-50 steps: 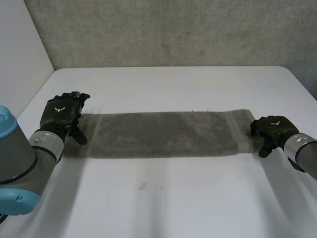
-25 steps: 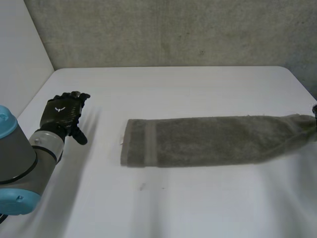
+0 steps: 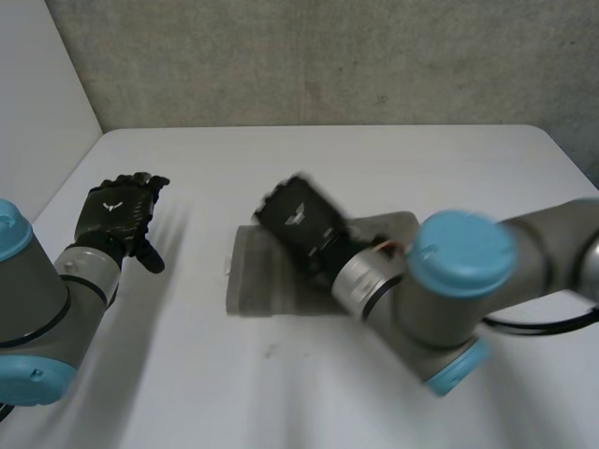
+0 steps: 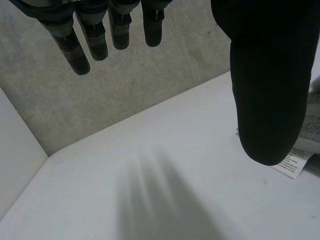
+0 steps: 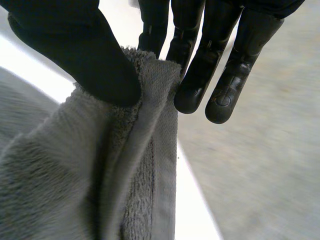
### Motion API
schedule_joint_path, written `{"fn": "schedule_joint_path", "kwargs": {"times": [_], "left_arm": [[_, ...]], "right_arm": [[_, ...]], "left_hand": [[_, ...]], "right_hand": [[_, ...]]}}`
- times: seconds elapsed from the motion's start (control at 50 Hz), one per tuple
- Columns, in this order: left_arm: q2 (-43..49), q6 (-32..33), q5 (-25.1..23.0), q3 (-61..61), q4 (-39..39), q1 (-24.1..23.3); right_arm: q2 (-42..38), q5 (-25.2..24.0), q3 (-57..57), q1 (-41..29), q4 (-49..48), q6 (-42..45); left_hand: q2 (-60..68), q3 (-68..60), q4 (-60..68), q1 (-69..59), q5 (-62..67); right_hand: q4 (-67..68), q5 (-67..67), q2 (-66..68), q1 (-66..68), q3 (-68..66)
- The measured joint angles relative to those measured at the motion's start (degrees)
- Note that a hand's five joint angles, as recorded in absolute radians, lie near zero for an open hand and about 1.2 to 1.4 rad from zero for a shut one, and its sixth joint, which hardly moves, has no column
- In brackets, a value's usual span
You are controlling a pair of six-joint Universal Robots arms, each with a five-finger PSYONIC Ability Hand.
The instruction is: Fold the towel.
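Note:
The grey towel lies in the middle of the white table. My right hand hangs over the towel's left half, its arm reaching across from the right. In the right wrist view the thumb and fingers pinch a bunched end of the towel, which hangs below the palm. My left hand hovers at the table's left side, apart from the towel, fingers straight and holding nothing. In the left wrist view the towel's end and its white label lie beyond the thumb.
A grey concrete wall runs behind the table's far edge. Bare table surface lies between my left hand and the towel, and along the front.
My right hand first dragged the towel to the right, then swung left with the towel's right end, carrying it over the left half. The left hand stayed still.

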State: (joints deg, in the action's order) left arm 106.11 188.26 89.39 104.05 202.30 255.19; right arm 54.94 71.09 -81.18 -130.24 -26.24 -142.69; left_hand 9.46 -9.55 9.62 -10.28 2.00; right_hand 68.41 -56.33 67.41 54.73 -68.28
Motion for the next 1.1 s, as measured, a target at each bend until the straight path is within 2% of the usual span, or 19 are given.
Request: {"fn": "schedule_joint_path", "kwargs": {"times": [0.06,0.1,0.12,0.18,0.22,0.32,0.38,0.54,0.62,0.66,0.72,0.74,0.78,0.9,1.1], "left_arm": [[0.03,0.00,-0.01,0.01,0.02,-0.07],[0.06,0.00,0.00,0.01,0.02,-0.10],[0.10,0.00,0.00,0.03,0.03,-0.12],[0.15,0.00,-0.01,0.06,0.03,-0.17],[0.25,0.01,-0.01,0.16,0.03,-0.21],[0.54,0.09,0.00,0.34,0.03,-0.31],[0.75,0.15,0.00,0.49,0.03,-0.41],[1.04,0.21,-0.23,0.82,-0.19,-1.65],[0.84,0.09,-0.68,0.65,-0.44,-5.01],[0.72,-0.19,-1.02,-0.03,-0.49,-9.00],[0.98,-0.75,-1.18,-1.42,-0.49,-12.83],[0.98,-0.75,-1.18,-1.42,-0.49,-12.83],[2.82,-2.15,-1.18,-4.85,-0.51,-18.65],[8.55,-3.53,-1.11,-11.31,-0.78,-24.26],[22.11,-3.61,-1.29,-23.55,-3.63,-26.35]], "right_arm": [[-4.06,-0.70,0.78,-2.38,0.13,0.18],[-5.77,-0.64,1.04,-3.16,0.32,0.31],[-6.51,-0.41,1.14,-3.43,0.52,0.37],[-6.88,0.42,1.17,-3.54,1.07,0.29],[-5.06,1.67,0.90,-2.96,1.72,-0.46],[0.29,4.13,-0.59,0.25,2.77,-4.45],[6.26,5.93,-3.59,5.36,4.43,-11.58],[12.94,6.14,-11.73,15.05,9.87,-21.66],[14.14,5.65,-16.58,19.79,11.75,-22.95],[14.47,5.51,-19.11,22.22,12.17,-22.89],[14.54,5.48,-20.45,23.59,12.18,-22.67],[14.54,5.48,-20.45,23.59,12.18,-22.67],[14.51,5.55,-21.46,24.58,12.08,-22.41],[14.45,5.76,-22.00,24.56,11.84,-22.26],[14.25,6.20,-23.90,23.77,9.65,-22.28]], "left_hand": [[0.00,0.00,0.00,0.00,0.00],[0.00,0.00,-0.02,0.00,0.00],[0.00,0.00,0.00,0.00,0.00],[0.00,0.00,0.00,0.00,0.00],[0.00,0.00,0.00,0.00,0.00],[0.00,0.00,0.00,0.00,0.00],[0.00,0.00,0.00,0.00,0.00],[0.00,0.00,0.00,0.00,0.00],[0.00,0.00,0.00,0.00,0.00],[0.00,0.00,0.00,0.00,0.00],[0.00,0.00,0.00,0.00,0.00],[0.00,0.00,0.00,0.00,0.00],[0.00,0.00,0.00,0.00,0.00],[0.89,-0.76,0.68,-0.22,0.00],[2.03,-1.95,1.79,-1.08,0.00]], "right_hand": [[-6.35,5.30,-5.98,-4.33,6.29],[-23.50,21.25,-23.26,-20.53,23.41],[-38.37,36.05,-39.37,-33.36,38.27],[-53.31,50.64,-52.66,-42.06,53.26],[-54.87,52.84,-54.49,-42.51,55.99],[-54.87,53.16,-54.55,-42.51,56.08],[-54.87,53.19,-54.55,-42.51,56.08],[-54.87,53.20,-54.55,-42.51,56.08],[-54.87,53.22,-54.55,-42.51,56.08],[-54.87,53.22,-54.55,-42.51,56.08],[-54.87,53.22,-54.55,-42.51,56.08],[-54.87,53.22,-54.55,-42.51,56.08],[-54.87,53.22,-54.55,-42.51,56.08],[-54.87,53.22,-54.55,-42.51,56.08],[-47.25,45.63,-46.76,-36.57,47.06]]}}
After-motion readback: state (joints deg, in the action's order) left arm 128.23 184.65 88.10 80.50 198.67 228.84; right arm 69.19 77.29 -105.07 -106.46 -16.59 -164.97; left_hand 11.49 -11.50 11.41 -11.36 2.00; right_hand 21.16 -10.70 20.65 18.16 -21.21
